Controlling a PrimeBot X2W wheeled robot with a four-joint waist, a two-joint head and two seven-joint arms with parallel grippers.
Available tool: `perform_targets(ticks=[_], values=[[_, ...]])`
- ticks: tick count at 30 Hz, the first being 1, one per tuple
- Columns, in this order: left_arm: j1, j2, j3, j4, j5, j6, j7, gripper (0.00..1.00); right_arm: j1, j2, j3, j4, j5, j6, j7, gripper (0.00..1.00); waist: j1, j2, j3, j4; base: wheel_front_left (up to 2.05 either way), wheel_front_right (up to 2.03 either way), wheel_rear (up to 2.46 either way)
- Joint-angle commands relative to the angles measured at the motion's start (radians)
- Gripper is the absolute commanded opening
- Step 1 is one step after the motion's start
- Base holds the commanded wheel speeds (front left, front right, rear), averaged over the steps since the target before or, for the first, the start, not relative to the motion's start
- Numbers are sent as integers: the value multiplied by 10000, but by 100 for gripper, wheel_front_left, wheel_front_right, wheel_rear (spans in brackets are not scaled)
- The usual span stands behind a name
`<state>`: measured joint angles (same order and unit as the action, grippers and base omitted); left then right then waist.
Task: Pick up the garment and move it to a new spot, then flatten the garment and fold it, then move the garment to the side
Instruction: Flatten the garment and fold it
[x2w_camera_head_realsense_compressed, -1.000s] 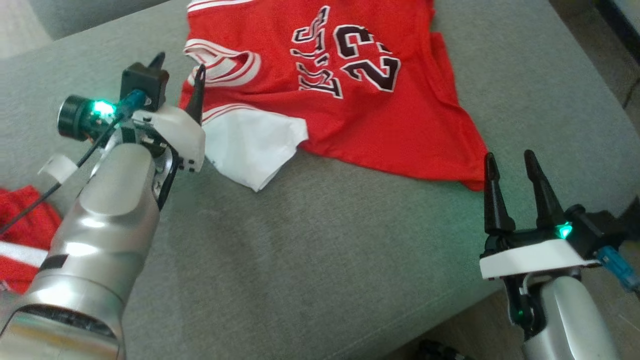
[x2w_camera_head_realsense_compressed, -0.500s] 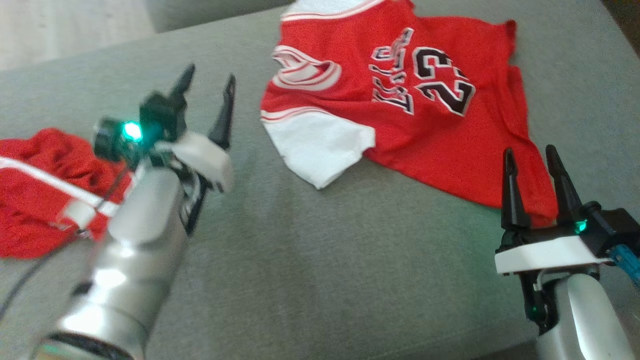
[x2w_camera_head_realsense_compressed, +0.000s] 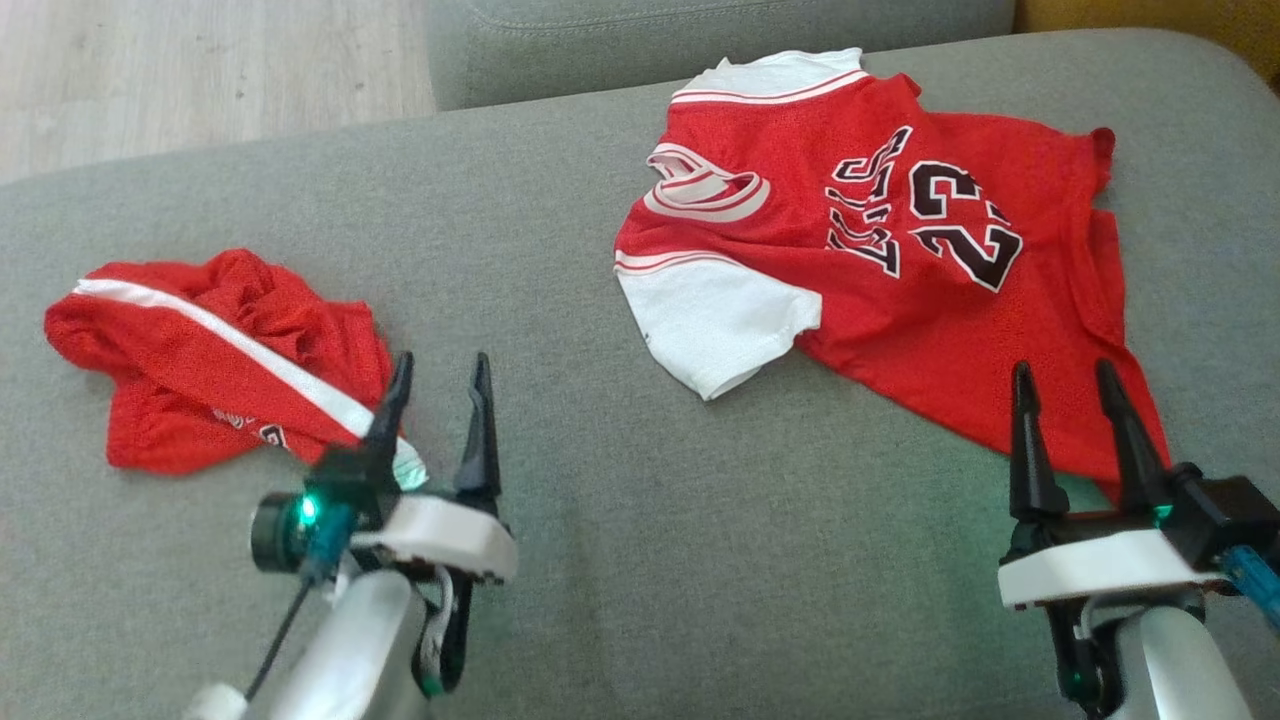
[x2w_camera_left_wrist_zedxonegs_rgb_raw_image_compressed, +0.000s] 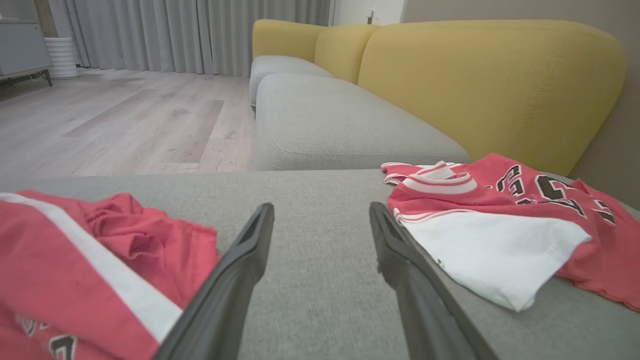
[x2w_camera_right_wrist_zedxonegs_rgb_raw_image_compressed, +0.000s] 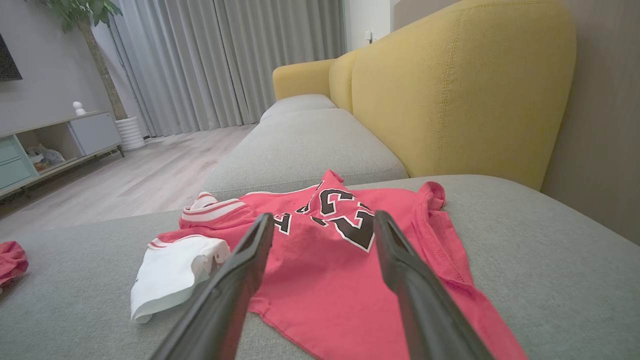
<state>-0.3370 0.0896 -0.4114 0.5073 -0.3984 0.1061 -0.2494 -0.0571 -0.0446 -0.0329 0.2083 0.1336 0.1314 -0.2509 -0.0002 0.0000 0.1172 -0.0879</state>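
Observation:
A red jersey (x2w_camera_head_realsense_compressed: 900, 300) with white sleeves and the number 23 lies spread on the grey sofa seat (x2w_camera_head_realsense_compressed: 620, 520), at the right. A crumpled red garment with a white stripe (x2w_camera_head_realsense_compressed: 200, 350) lies at the left. My left gripper (x2w_camera_head_realsense_compressed: 442, 360) stands open just right of the crumpled garment's near edge, nothing between its fingers. In the left wrist view the left gripper (x2w_camera_left_wrist_zedxonegs_rgb_raw_image_compressed: 321, 207) points between the crumpled garment (x2w_camera_left_wrist_zedxonegs_rgb_raw_image_compressed: 75, 260) and the jersey (x2w_camera_left_wrist_zedxonegs_rgb_raw_image_compressed: 500, 200). My right gripper (x2w_camera_head_realsense_compressed: 1062, 367) is open over the jersey's near hem. In the right wrist view the right gripper (x2w_camera_right_wrist_zedxonegs_rgb_raw_image_compressed: 324, 216) frames the jersey (x2w_camera_right_wrist_zedxonegs_rgb_raw_image_compressed: 320, 270).
A second grey seat cushion (x2w_camera_left_wrist_zedxonegs_rgb_raw_image_compressed: 330, 125) adjoins the far side, with a yellow backrest (x2w_camera_right_wrist_zedxonegs_rgb_raw_image_compressed: 450, 95) along the right. Wooden floor (x2w_camera_head_realsense_compressed: 200, 70) lies beyond the seat's far left edge. Bare seat fabric stretches between the two garments.
The head camera has swung left, bringing the crumpled garment fully into view. My left gripper has drawn away from the jersey's sleeve toward the crumpled garment. The right gripper stays by the jersey's hem.

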Motion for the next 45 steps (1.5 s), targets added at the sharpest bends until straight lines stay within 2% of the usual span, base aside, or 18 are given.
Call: perform_targets(ticks=[1, 8, 17, 23, 29, 44, 45], values=[[-190, 62, 378, -536, 132, 39, -122, 100, -139, -56, 271, -362, 67, -7, -108, 100, 2, 0, 23, -24, 0, 0, 0], [-268, 7, -55, -667, 387, -173, -24, 100, -254, -56, 383, -422, 80, -7, -108, 100, 2, 0, 258, -320, 0, 0, 0], [-1239, -234, -799, 277, 206, -600, 1224, 100, -430, -56, 565, -421, 248, -7, -108, 100, 2, 0, 876, -1170, 0, 0, 0], [-1734, -325, -976, 1200, -82, -476, 1959, 100, -567, -56, 715, -392, 473, -7, -108, 100, 2, 0, 1175, -1892, 0, 0, 0], [-2144, -354, -884, 1888, -412, -326, 2259, 100, -606, -56, 727, -359, 743, -7, -109, 100, 2, 0, 1360, -2460, 0, 0, 0], [-2645, -347, -1069, 3011, -573, -400, 2571, 100, -638, -56, 712, -328, 1027, -7, -109, 100, 2, 0, 1495, -3025, 0, 0, 0], [-2651, -347, -1090, 3068, -582, -421, 2596, 87, -632, -56, 697, -324, 1027, -7, -109, 100, 2, 0, 1492, -3023, 0, 0, 0]])
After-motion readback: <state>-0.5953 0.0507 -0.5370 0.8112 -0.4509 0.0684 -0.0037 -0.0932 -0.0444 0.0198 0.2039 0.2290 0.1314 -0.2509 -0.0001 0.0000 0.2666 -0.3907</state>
